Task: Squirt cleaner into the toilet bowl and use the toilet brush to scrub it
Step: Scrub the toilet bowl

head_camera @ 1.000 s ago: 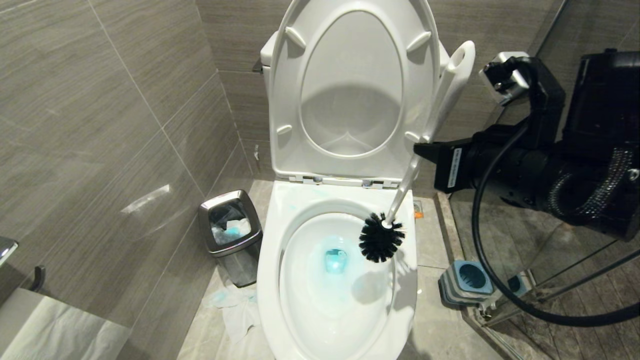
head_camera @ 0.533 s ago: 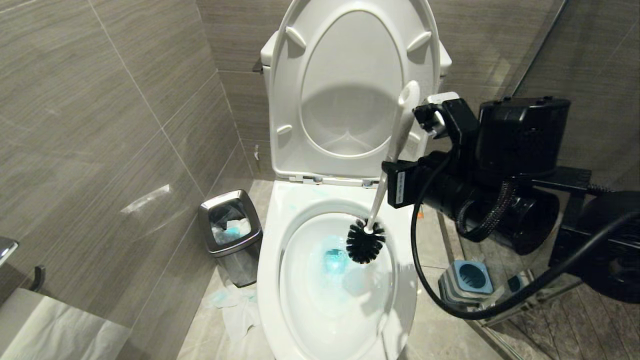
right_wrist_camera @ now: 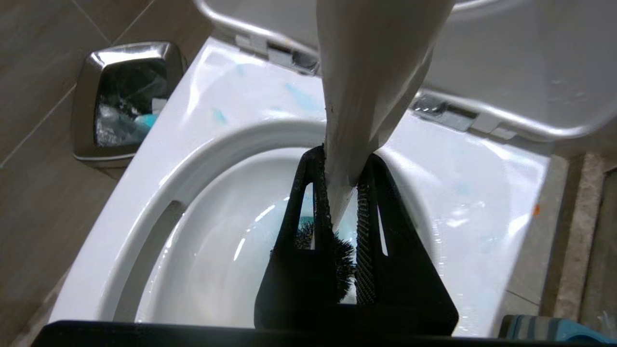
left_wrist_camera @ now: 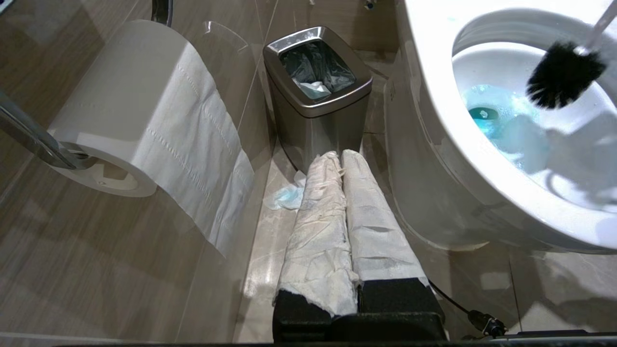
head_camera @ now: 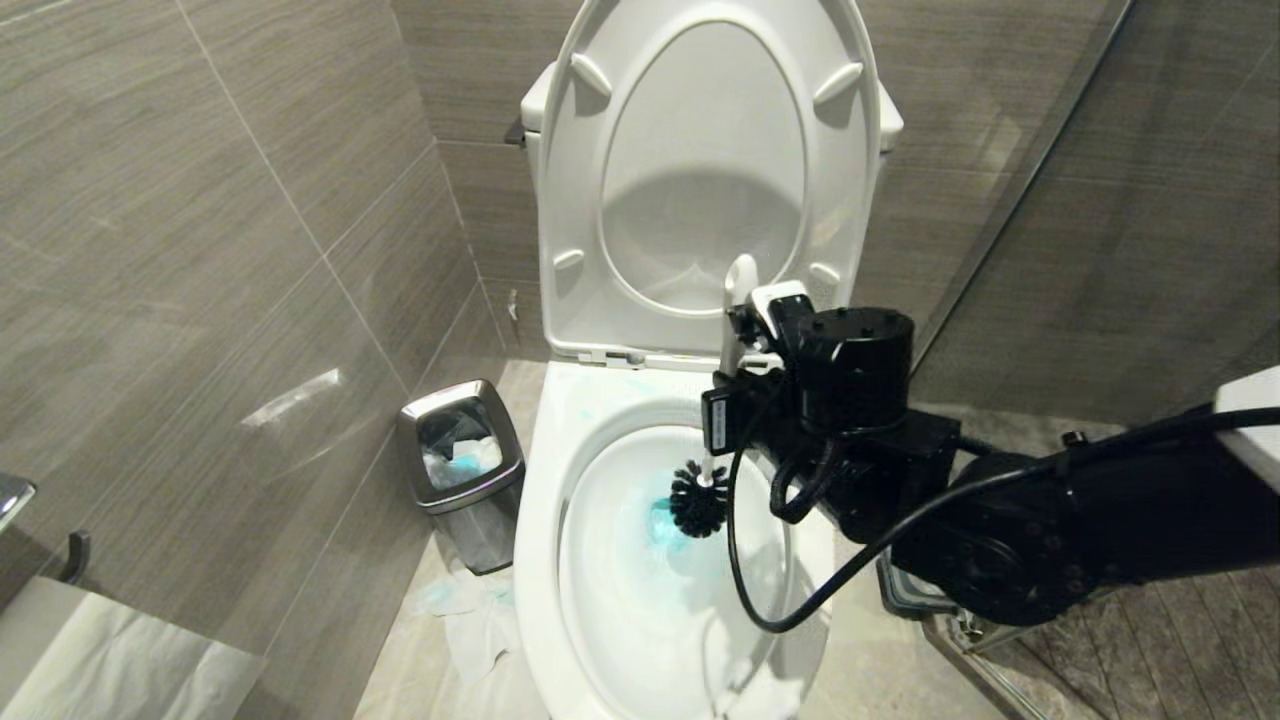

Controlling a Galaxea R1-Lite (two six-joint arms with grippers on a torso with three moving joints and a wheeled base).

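The right gripper [head_camera: 738, 372], clamped on the toilet brush [head_camera: 729, 330], has swung in from three o'clock — bristles now down in the toilet bowl [head_camera: 560, 470] by the cleaner [head_camera: 660, 522] — scrubbing can begin.

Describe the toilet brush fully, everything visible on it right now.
The toilet brush has a slim white plastic handle with a rounded tip and a round head of black bristles. It stands nearly upright, head down inside the toilet bowl, beside the turquoise cleaner. The right end effector is clamped on its handle, partway up.
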